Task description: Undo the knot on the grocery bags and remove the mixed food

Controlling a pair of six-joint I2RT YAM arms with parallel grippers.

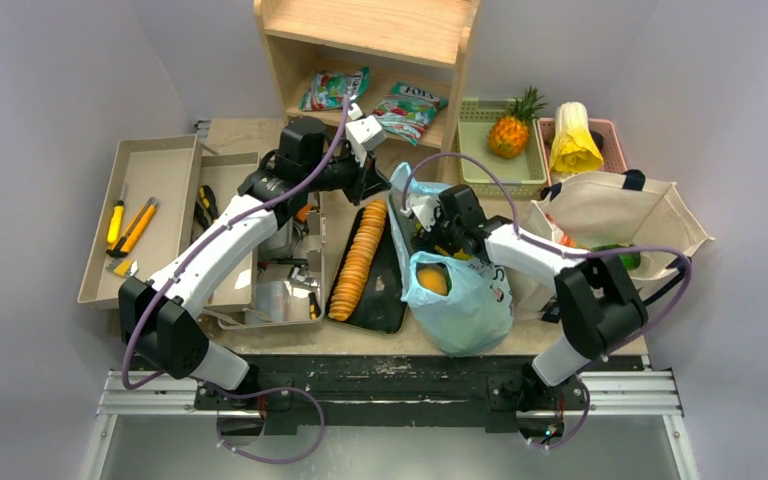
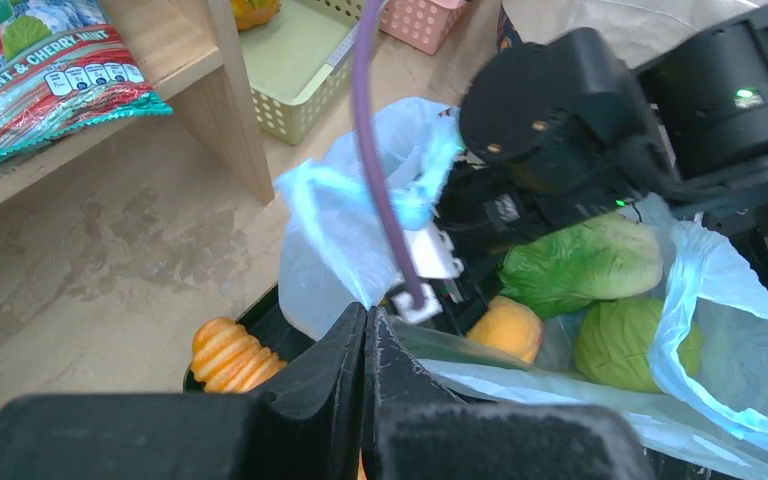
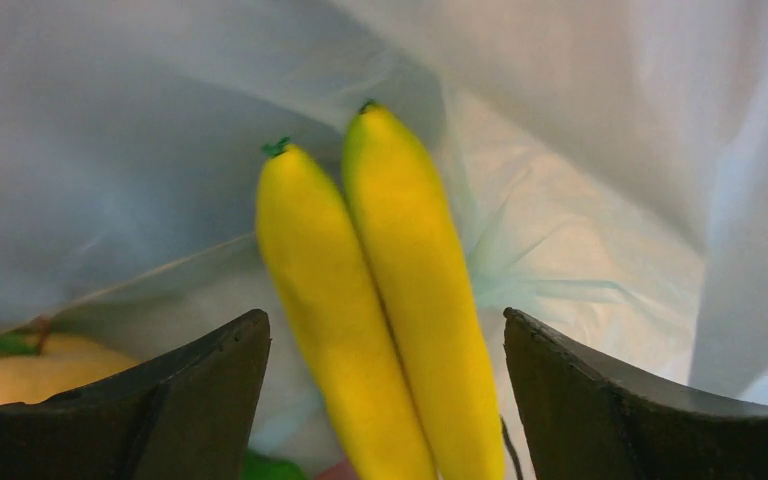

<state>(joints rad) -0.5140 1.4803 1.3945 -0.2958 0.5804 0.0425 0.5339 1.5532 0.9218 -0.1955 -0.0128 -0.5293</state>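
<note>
While the left gripper (image 2: 365, 322) sits pressed together at the crumpled rim of the thin light-blue plastic carrier bag (image 1: 465, 300), the right gripper (image 3: 384, 316) is spread inside it, with two smooth, green-tipped yellow banana-shaped fruits (image 3: 400, 230) between its jaws, clear of both.

Two grocery bags (image 1: 460, 300) (image 1: 610, 212), two snack packets (image 1: 335, 88) (image 1: 407, 108), two baskets (image 1: 475, 155) (image 1: 613, 150), one pineapple (image 1: 512, 132), two cabbages (image 2: 585, 262) (image 2: 625, 340).
</note>
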